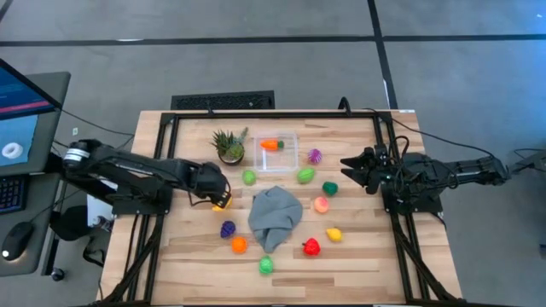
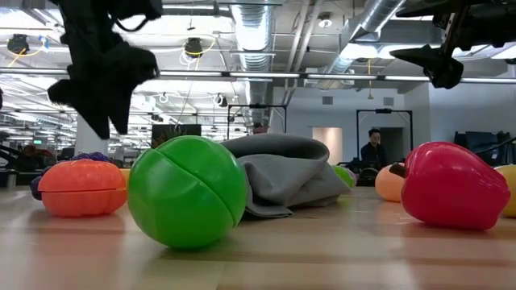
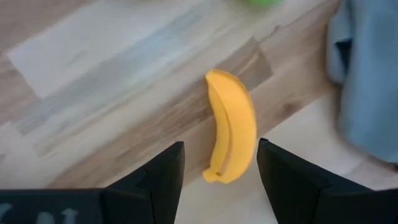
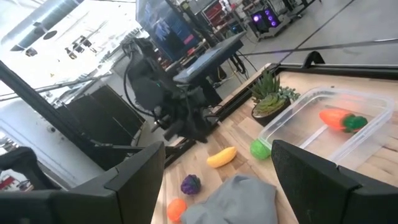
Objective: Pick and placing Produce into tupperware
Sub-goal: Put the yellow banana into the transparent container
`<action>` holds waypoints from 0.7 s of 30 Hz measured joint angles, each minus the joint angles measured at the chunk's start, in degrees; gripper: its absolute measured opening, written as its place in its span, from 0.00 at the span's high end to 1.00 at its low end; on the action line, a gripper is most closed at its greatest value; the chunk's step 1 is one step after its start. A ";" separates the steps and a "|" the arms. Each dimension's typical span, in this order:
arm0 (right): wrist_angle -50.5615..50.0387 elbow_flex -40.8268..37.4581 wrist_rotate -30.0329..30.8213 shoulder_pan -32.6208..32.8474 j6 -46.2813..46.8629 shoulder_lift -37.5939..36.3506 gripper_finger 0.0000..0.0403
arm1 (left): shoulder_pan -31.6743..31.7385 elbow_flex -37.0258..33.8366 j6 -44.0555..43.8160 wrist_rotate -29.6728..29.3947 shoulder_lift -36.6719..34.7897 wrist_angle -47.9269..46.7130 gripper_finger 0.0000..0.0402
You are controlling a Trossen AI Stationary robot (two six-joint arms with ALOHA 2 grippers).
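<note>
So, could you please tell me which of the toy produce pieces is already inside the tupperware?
The orange carrot with the green top: it alone lies inside the clear tupperware; every other piece sits on the table.

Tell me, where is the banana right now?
The banana lies on the table's left part in the high view, between the open fingers of the left gripper, left of the grey cloth and above the grapes.
</note>
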 joint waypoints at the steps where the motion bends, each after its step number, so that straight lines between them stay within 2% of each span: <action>1: 0.00 0.00 -0.01 0.02 0.00 -0.02 0.21 | -0.09 0.39 0.06 -0.01 1.31 -0.11 0.53; 8: -0.02 0.00 -1.21 0.01 0.00 -0.02 0.21 | -0.44 3.59 3.05 -0.42 7.81 0.23 0.53; 12: -0.02 0.00 -1.53 0.00 -0.40 -0.02 0.21 | -0.42 3.78 4.24 1.48 10.55 3.07 0.53; 21: -0.24 0.00 -1.56 0.01 -0.63 -0.02 0.21 | -0.42 3.80 5.48 2.05 11.61 3.63 0.53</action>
